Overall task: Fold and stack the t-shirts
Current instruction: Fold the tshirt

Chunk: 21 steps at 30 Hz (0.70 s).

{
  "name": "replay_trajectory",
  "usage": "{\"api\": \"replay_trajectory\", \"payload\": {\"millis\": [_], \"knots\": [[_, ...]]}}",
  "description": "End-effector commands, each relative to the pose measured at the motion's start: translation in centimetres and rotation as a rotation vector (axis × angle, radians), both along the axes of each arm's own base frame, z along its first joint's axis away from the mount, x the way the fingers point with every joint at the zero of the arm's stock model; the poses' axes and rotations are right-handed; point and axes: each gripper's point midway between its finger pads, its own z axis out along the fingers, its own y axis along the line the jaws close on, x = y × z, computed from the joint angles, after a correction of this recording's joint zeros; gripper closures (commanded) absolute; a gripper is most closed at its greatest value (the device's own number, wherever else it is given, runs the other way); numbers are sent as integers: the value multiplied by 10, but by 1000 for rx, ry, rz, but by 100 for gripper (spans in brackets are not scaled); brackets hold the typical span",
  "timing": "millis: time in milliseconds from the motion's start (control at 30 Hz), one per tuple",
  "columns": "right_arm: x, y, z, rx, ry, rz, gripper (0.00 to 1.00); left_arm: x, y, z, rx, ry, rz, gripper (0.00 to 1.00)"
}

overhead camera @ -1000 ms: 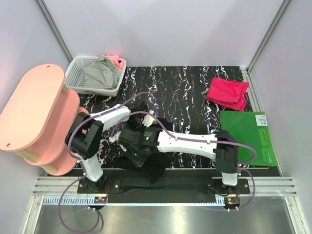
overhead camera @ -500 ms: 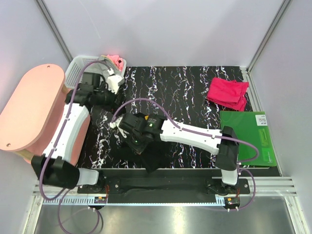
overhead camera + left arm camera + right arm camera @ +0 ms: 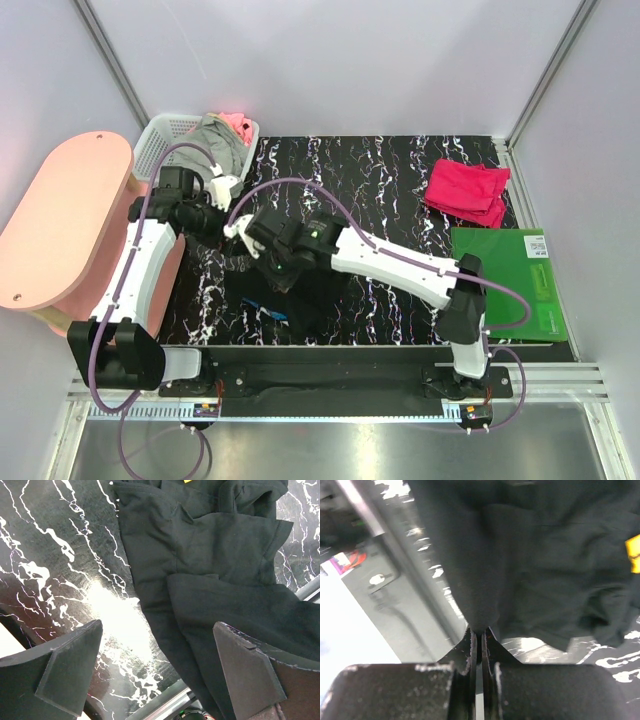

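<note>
The black t-shirt (image 3: 305,298) lies crumpled near the table's front edge, with a bit of blue print showing at its left. It fills part of both wrist views. My right gripper (image 3: 273,268) is shut on a fold of the black shirt (image 3: 479,630) and holds it up. My left gripper (image 3: 226,243) is open and empty (image 3: 157,675), hovering just left of the shirt's edge over the marbled table. The crimson-pink t-shirt (image 3: 467,190) lies folded at the back right.
A white lattice basket (image 3: 160,150) with grey and pink cloth stands at the back left. A pink shelf unit (image 3: 65,225) stands along the left side. A flat green board (image 3: 510,285) lies at the right. The table's metal front rail (image 3: 405,565) runs below the shirt.
My left arm swung out towards the basket, and rose higher above the table. My right gripper moved away from the front edge, pulling the shirt with it.
</note>
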Motion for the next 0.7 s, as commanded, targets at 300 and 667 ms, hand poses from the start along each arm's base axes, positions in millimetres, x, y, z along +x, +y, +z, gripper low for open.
{"api": "replay_trajectory", "payload": {"millis": [300, 667], "knots": [[160, -39, -28, 56, 6, -231, 100, -10, 4, -15, -5, -6, -38, 1], [222, -57, -82, 66, 120, -314, 100, -19, 4, -23, -8, 14, -48, 1]]}}
